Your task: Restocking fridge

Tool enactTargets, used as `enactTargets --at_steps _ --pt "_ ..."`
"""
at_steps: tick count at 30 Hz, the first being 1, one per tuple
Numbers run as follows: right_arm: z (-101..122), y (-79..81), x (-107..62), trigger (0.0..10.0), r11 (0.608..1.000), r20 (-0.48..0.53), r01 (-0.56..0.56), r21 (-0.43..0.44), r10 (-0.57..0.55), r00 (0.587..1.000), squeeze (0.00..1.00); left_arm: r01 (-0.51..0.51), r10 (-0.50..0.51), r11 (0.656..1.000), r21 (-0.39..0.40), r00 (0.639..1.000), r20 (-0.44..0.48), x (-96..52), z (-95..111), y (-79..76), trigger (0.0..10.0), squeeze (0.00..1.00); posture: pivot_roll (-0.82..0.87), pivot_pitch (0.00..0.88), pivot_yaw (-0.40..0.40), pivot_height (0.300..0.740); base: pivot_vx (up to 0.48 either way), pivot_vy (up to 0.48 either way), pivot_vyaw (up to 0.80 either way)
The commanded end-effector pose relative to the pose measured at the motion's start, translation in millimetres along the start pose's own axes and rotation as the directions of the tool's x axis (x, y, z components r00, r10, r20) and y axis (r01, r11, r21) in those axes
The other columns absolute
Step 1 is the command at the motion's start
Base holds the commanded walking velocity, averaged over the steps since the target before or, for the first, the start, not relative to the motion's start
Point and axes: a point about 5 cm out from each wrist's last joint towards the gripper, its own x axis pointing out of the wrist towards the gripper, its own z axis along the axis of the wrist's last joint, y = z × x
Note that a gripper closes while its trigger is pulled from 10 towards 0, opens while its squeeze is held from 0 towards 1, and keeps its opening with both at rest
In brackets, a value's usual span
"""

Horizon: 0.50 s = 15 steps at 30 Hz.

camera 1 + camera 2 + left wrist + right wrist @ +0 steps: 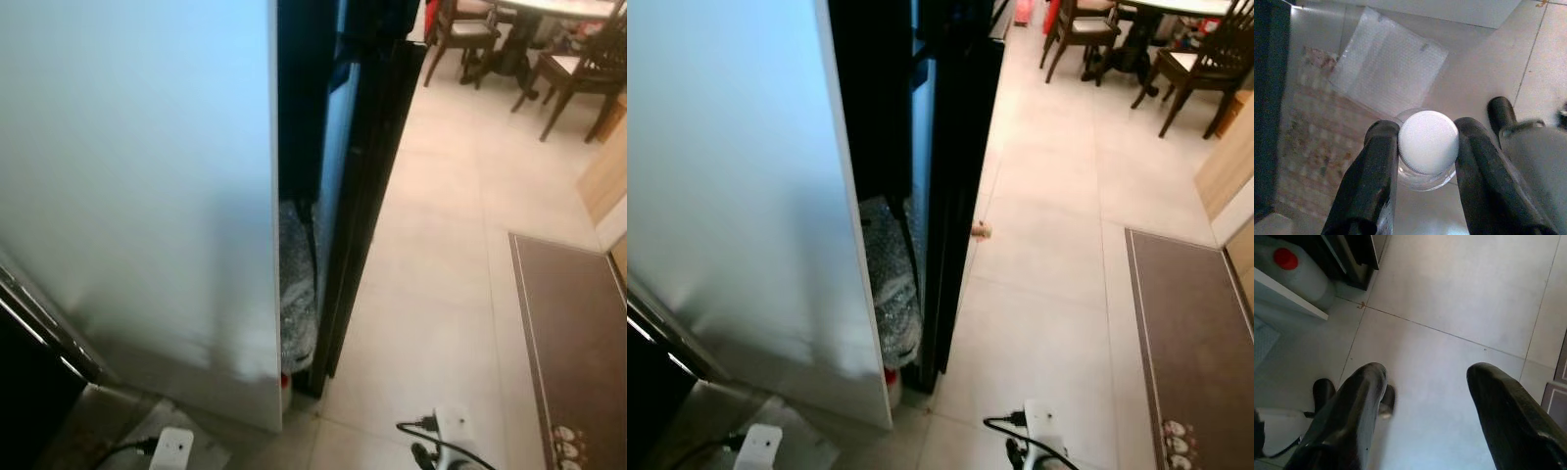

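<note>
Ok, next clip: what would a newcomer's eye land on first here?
Probably the left claw in its wrist view, shut on a clear bottle with a white cap above the floor, with a sheet of bubble wrap lying beyond it. From the head views, a big white panel fills the robot's left, with a black fridge door edge-on beside it and a bubble-wrapped bundle wedged between them. The right claw hangs open over bare tiles.

Left gripper (1427,147) pointing down toward the floor, jaws closing against both sides of a clear bottle (1426,171) just below its white cap (1428,142). Right gripper (1425,396) also hanging downward over the floor, jaws standing wide apart, gripping nothing, black fingers (1359,401) spreading outward.
</note>
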Motion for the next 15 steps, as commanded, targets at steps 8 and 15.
enactTargets --at_steps 8,15 --pt "-2.9 -1.0 -0.4 10.0 1.0 -0.009 0.004 0.009 -0.004 1.0 0.0 -0.008 0.008 1.0 -0.011 1.0 0.016 0.5 4.8 0.2 10.0 0.0 -0.07 0.016 0.001 0.74 0.0 0.0 0.0" --pt "-2.8 -1.4 -0.5 10.0 1.0 -0.009 0.003 0.008 -0.003 1.0 0.0 -0.008 0.008 1.0 -0.012 1.0 0.029 0.8 7.4 2.8 10.0 0.0 -0.07 0.018 0.001 0.74 0.0 0.0 0.0"
